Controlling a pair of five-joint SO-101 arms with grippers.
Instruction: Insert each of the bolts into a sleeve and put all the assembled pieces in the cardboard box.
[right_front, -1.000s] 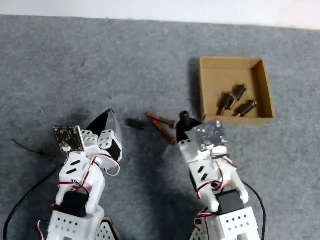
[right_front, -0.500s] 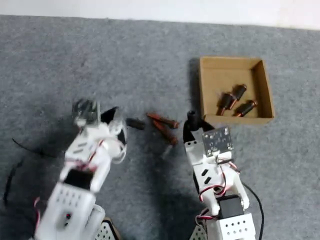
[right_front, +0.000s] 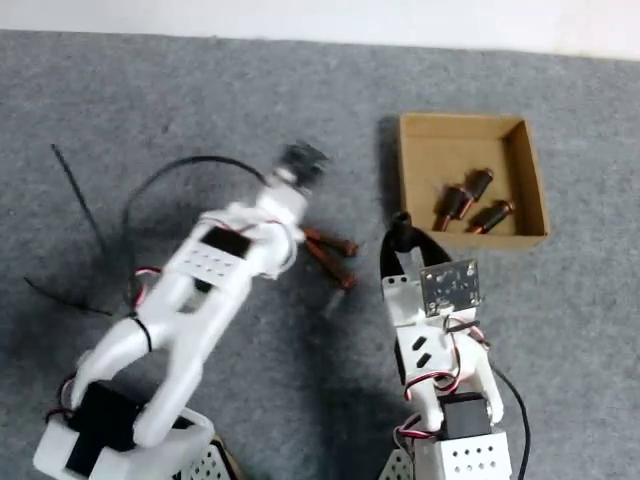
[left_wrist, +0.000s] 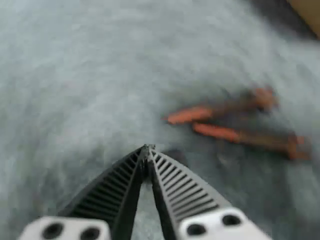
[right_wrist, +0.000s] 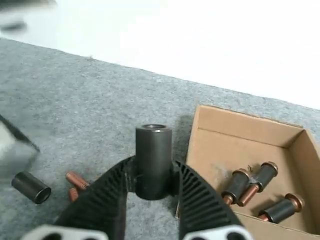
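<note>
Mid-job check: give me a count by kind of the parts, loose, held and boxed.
Assembled pieces in the cardboard box: 3
Loose bolts: 2
Empty sleeves: 2, one lying loose, one in the right gripper
Total: 7

Robotics lab bench. Desk (right_front: 570, 330) covered in a grey felt-like mat, plain white wall (right_front: 300, 15) along the far edge. White plastic left arm (right_front: 200, 290) and right arm (right_front: 440, 350) with exposed servo wiring (right_front: 440, 378). Bare circuit board (right_front: 452, 284). Loose black cable (right_front: 85, 205) at left.

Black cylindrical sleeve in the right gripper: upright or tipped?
Upright. The black cylindrical sleeve stands on end, clamped between the fingers of the right gripper, its open rim on top.
</note>
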